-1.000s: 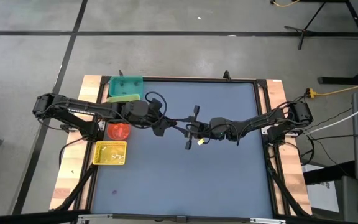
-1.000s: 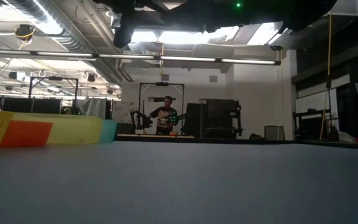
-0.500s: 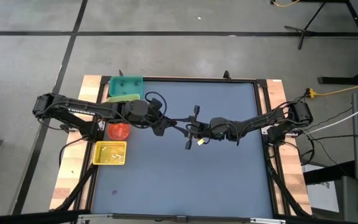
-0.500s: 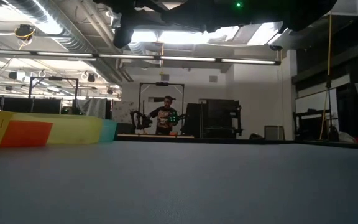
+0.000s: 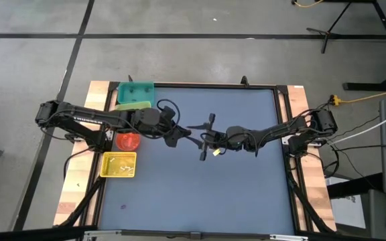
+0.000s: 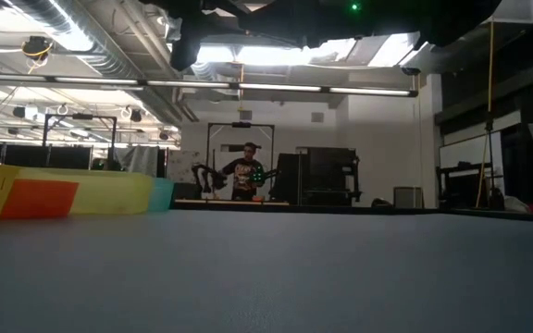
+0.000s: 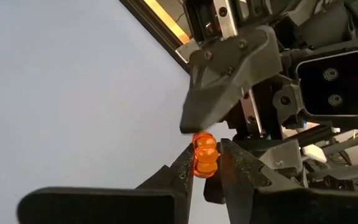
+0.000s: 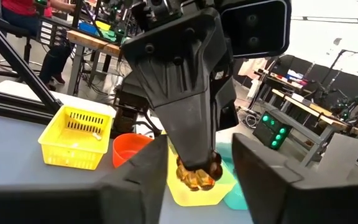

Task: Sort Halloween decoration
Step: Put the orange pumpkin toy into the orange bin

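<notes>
Meeting above the middle of the blue counter (image 5: pixel 233 187), the two arms hold their tools tip to tip. The left tool (image 7: pixel 207 163) has its two fingers closed narrowly on a small orange pumpkin trinket (image 7: pixel 204 154), which sits between the fingertips. In the right wrist view the same orange pumpkin trinket (image 8: pixel 196 175) shows at the tip of the left tool (image 8: pixel 194 163), and the right tool (image 8: pixel 199 171) has its two fingers spread on both sides of it with a clear gap on each side; they do not touch the trinket. In the high view the left tool (image 5: pixel 185 131) and the right tool (image 5: pixel 206 138) are just beside each other, raised over the counter, and the trinket is too small to see there.

On the left side of the counter stand the bins: a teal bin (image 5: pixel 135 90) at the far end, a yellow-green bin (image 5: pixel 133 104) just beside it, a round red bin (image 5: pixel 127 141) nearer, and a yellow basket (image 5: pixel 119 165) nearest. Some small white pieces lie in the yellow basket. A tiny dark speck (image 5: pixel 122 206) lies on the counter near the near left corner; what it is I cannot tell.

In the low view a person (image 6: pixel 246 172) sits far behind the counter in the room.
</notes>
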Available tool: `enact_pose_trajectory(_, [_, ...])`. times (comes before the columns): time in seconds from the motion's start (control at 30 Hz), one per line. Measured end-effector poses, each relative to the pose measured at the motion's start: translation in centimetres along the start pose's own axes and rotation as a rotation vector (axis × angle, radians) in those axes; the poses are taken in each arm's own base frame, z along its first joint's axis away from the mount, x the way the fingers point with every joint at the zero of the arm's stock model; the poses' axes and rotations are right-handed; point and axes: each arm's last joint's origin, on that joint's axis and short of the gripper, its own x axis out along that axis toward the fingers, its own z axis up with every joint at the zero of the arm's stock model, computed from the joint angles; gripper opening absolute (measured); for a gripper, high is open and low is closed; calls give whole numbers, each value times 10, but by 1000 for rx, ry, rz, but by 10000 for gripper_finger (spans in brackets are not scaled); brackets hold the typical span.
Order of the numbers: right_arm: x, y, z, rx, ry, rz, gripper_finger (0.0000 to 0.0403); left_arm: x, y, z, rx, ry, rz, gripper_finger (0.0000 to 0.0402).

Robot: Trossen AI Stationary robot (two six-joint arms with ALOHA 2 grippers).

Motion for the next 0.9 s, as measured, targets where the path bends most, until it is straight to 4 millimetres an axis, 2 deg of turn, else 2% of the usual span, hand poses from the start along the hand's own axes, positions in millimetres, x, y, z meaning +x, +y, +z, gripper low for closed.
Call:
enact_pose_trajectory(0.17, [0,0,-1,-3,11,-6,219,0,1,0,1,0,11,48])
enact_pose_trajectory(0.33, [0,2,-6,-23,66,15,247,1,9,4,-5,-3,51,48])
enact_pose_trajectory(0.57, [-4,8,-25,-84,254,81,255,0,30,7,-18,49,191,48])
enact_pose_trajectory(0.9, [-18,15,-56,-39,590,173,255,-15,74,-1,85,268,570,49])
